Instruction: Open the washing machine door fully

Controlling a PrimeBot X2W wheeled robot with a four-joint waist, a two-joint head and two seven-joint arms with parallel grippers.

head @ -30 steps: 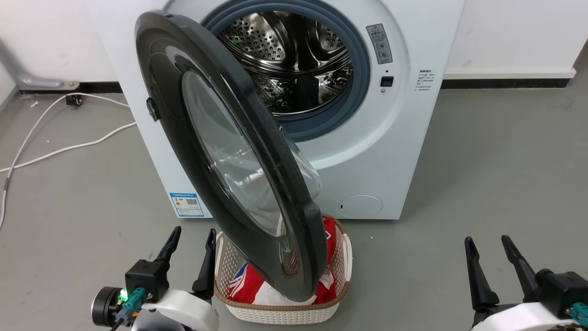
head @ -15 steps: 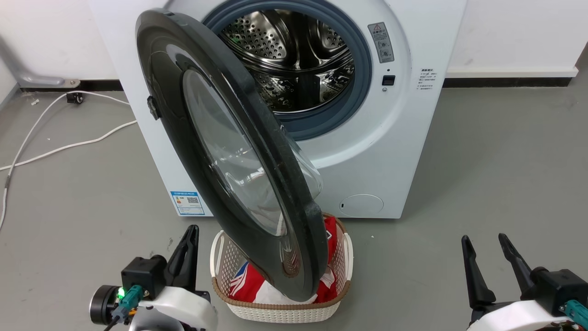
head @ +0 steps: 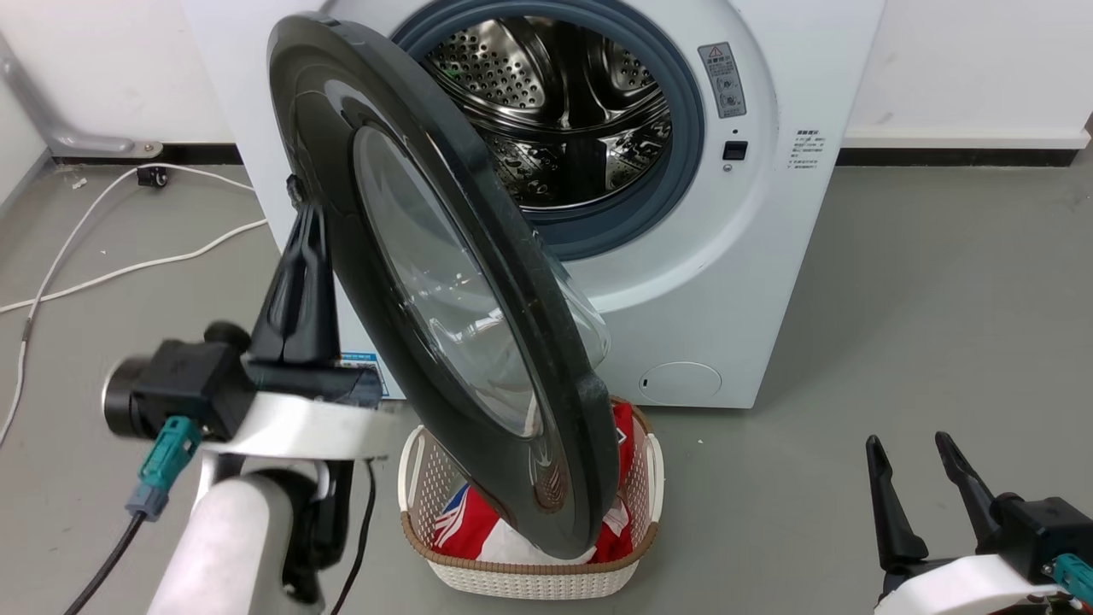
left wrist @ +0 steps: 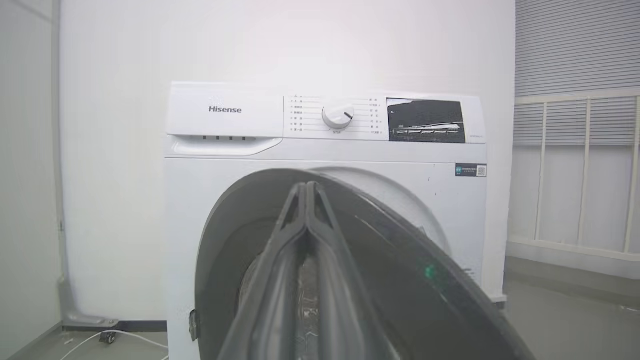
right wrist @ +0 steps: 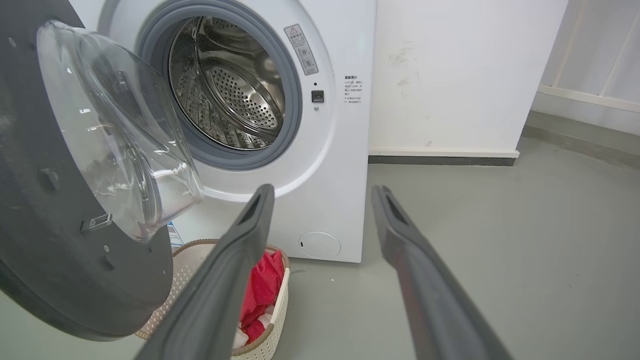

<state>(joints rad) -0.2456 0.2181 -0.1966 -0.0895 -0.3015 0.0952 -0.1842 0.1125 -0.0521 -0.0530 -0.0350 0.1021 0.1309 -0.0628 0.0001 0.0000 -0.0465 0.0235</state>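
Note:
The washing machine [head: 734, 282] is a white front-loader with its steel drum [head: 564, 111] exposed. The washing machine door [head: 444, 282], a glossy black disc with a clear glass bowl, stands partly open, hinged on the left, its free edge hanging over a basket. My left gripper [head: 301, 209] is raised and shut on nothing, fingertips close by the door's outer face near its hinge-side edge; I cannot tell if they touch. In the left wrist view the closed left gripper [left wrist: 306, 186] points at the door's [left wrist: 400, 260] upper rim. My right gripper [head: 907, 444] stands open low on the right, also seen as the right gripper [right wrist: 322, 189] facing the machine [right wrist: 330, 165].
A white woven basket [head: 529, 585] with red cloth sits on the floor under the door's lower edge; the same basket [right wrist: 272, 325] shows in the right wrist view. White cables [head: 128, 265] lie on the grey floor at left. Open floor [head: 922, 299] spreads to the right of the machine.
My left gripper has shut and the arm has risen from the low left to the door's hinge-side edge. The camera shifted slightly. The door and right gripper look unmoved.

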